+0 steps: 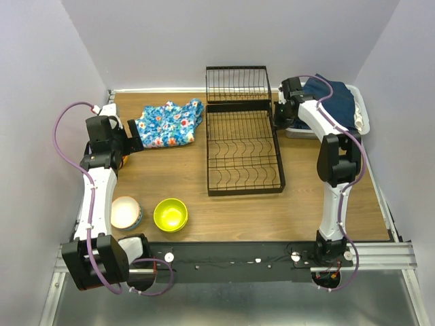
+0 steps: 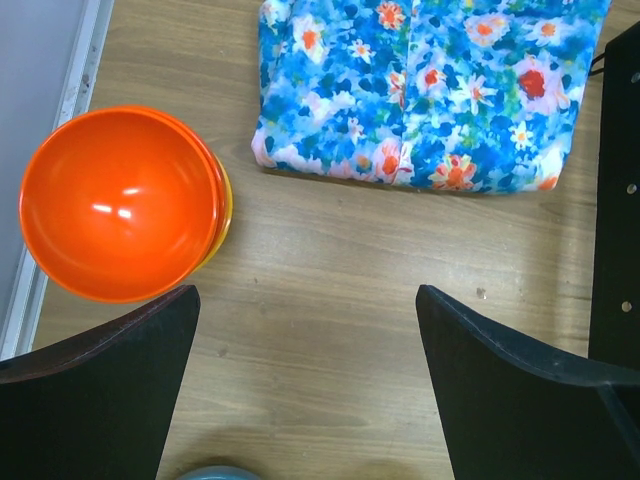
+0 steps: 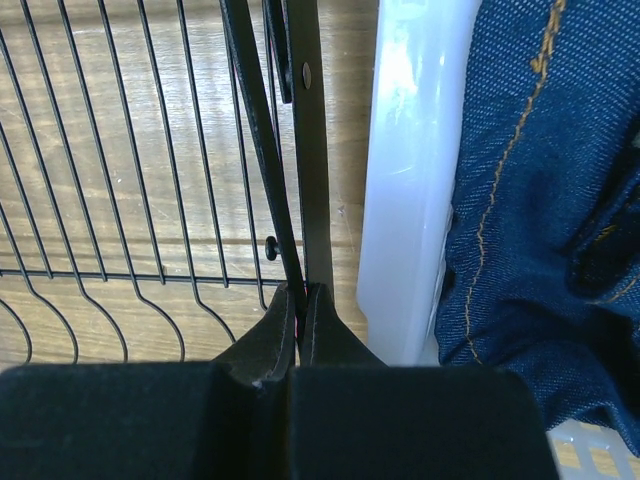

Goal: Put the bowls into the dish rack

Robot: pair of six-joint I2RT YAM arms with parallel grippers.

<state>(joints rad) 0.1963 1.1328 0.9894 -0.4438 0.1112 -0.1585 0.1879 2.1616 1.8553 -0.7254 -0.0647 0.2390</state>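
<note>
The black wire dish rack (image 1: 241, 146) stands mid-table with nothing in it. My right gripper (image 1: 278, 115) is shut on the wire of its right rim (image 3: 268, 150), near the hinged end; its tips (image 3: 300, 292) pinch the wire. My left gripper (image 1: 136, 141) is open and empty above bare wood (image 2: 307, 292). A red-orange bowl (image 2: 120, 200) nested in a yellow-orange bowl (image 2: 226, 205) sits just left of it. A lime-green bowl (image 1: 170, 214) and a white bowl (image 1: 124, 210) nested in a blue one (image 1: 138, 219) sit near the front left.
A folded blue floral cloth (image 1: 168, 122) lies between the left gripper and the rack, and also shows in the left wrist view (image 2: 430, 90). A white plastic basket (image 3: 410, 180) of dark blue denim (image 1: 329, 98) stands right beside the rack's right rim.
</note>
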